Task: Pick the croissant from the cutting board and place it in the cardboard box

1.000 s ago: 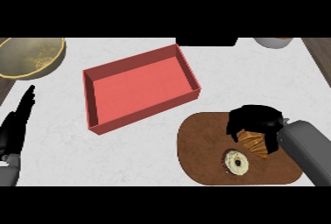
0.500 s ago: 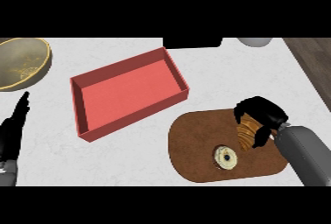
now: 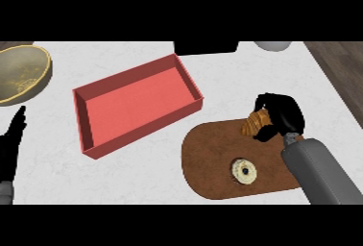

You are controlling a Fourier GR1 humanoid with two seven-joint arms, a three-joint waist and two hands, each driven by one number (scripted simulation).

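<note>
A white, faintly marbled bench fills nearly the whole view under even, soft light. Along the bench's right edge runs a strip of dark wood-grain surface, widening toward the far corner, and a sliver of the same brown shows beyond the bench's far left corner

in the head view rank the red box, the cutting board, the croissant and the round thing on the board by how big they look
1. Red box, largest.
2. Cutting board, somewhat smaller.
3 and 4. Croissant and round item: look alike, and the right hand hides part of the croissant, so I won't rank them.
</note>
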